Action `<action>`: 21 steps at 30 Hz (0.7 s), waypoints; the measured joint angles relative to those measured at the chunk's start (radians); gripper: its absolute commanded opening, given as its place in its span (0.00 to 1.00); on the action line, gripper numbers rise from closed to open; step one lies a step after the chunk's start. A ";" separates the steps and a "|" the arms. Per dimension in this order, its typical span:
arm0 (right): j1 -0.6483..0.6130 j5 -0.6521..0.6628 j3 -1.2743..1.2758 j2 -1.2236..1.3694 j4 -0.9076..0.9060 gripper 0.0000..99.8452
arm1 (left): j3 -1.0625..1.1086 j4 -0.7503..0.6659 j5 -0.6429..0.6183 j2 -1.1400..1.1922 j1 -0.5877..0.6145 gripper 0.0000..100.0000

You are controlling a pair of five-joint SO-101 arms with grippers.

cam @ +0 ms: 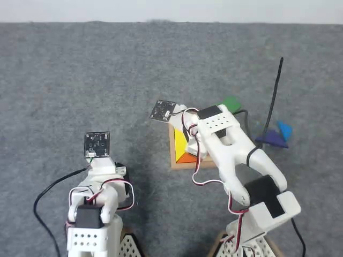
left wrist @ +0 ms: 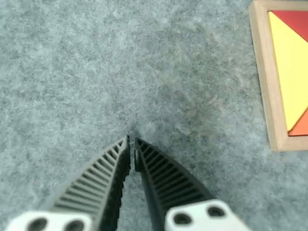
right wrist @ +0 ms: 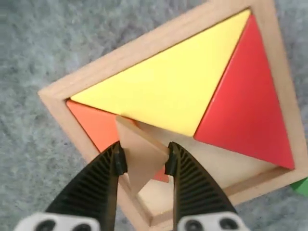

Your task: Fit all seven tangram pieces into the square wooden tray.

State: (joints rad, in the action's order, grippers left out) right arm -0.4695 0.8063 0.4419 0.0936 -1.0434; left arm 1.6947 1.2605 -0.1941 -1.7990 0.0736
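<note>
Right pincer point(right wrist: 143, 155) grips the tan triangle point(right wrist: 139, 139) over the wooden tray point(right wrist: 159, 36), overlapping the orange piece point(right wrist: 94, 122); I judge its free slot lies just beside, toward the red triangle point(right wrist: 245, 110); left pincer point(left wrist: 131, 140) closed, empty, over the table point(left wrist: 72, 57).

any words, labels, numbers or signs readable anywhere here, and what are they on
No text can be read.
The tangram pieces, tan triangle and wooden tray: plain, no print.
Grey mat: no print.
Camera boards in the high view: any marking is too small to read.
</note>
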 measured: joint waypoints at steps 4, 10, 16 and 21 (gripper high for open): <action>0.000 0.051 0.000 0.000 0.000 0.07 | 0.000 0.000 0.000 0.000 0.000 0.01; 0.000 0.069 -0.003 0.000 0.000 0.10 | 0.000 0.000 0.000 0.000 0.000 0.01; 0.000 0.072 -0.040 0.000 0.000 0.11 | 0.000 0.000 0.000 0.000 0.000 0.01; 0.000 0.072 -0.040 0.000 -0.005 0.12 | 0.000 0.000 0.000 0.000 0.000 0.01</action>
State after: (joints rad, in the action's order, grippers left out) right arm -0.4695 0.8784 0.4020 0.0936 -1.0480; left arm 1.6947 1.2605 -0.1941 -1.7990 0.0736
